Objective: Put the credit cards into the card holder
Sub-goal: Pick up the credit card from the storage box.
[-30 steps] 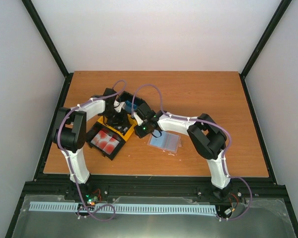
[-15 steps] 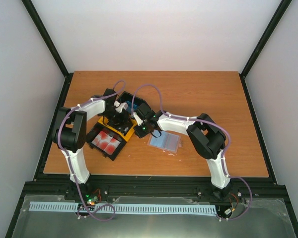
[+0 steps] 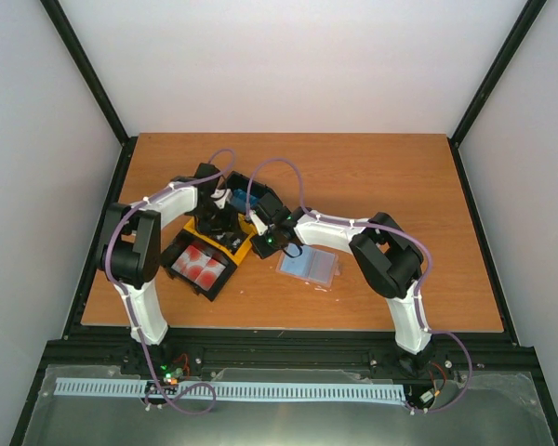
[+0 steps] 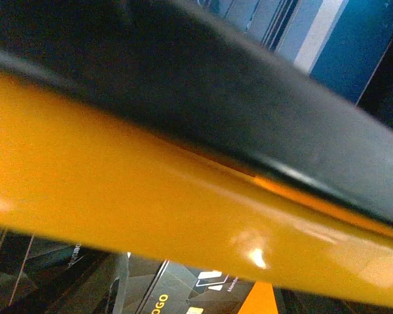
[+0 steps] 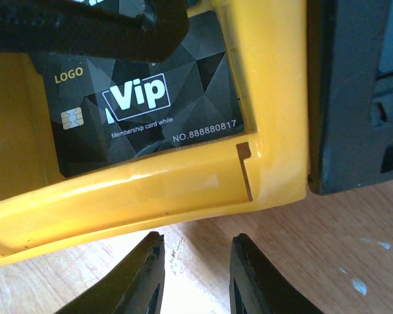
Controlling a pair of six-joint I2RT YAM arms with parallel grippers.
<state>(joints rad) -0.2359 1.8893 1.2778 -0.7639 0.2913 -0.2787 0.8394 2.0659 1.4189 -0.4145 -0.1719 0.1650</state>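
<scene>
A black "Vip" credit card (image 5: 137, 98) lies in the yellow middle bin (image 5: 150, 190) of the three-bin tray; its edge also shows in the left wrist view (image 4: 177, 297). Red cards (image 3: 202, 265) lie in the near black bin and blue cards (image 3: 243, 197) in the far black bin. The card holder (image 3: 309, 267) lies flat on the table right of the tray, looking light blue. My left gripper (image 3: 219, 221) reaches down into the yellow bin; its fingers are hidden. My right gripper (image 5: 196, 265) is open and empty, just above the table outside the yellow bin's wall.
The tray lies diagonally at the table's left middle. The far black bin (image 5: 354, 98) borders the yellow one. The left wrist view is filled by the yellow bin wall (image 4: 150, 209) and a black rim (image 4: 249, 111). A black part of the left arm (image 5: 85, 29) hangs over the black card.
My right gripper has not moved. My left arm has shifted slightly over the tray. The cards and holder have not moved.
</scene>
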